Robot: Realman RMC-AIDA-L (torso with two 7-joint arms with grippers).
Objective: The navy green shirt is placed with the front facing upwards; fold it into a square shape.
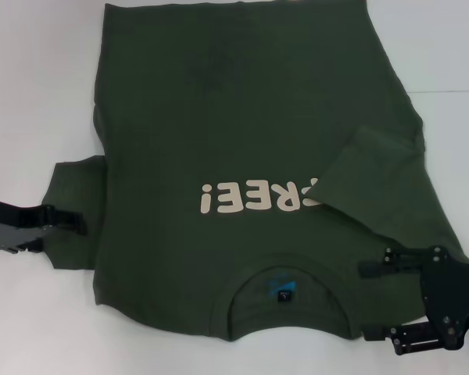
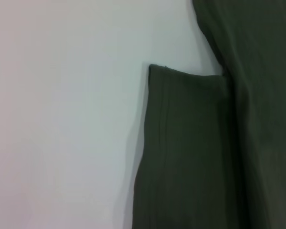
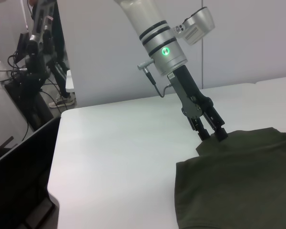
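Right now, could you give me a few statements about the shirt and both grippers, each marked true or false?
1. The navy green shirt lies with its lettering facing up. True.
2. The collar is on the far side of the table from the robot. False: it lies at the near edge, close to the robot.
3. The left gripper is at the left sleeve. True; the right wrist view shows its fingertips at the sleeve's edge.
4. The right sleeve lies flat out to the side. False: it is folded inward, covering the start of the lettering.
5. The right gripper is parked far from the shirt. False: it sits at the shoulder beside the collar, jaws apart.
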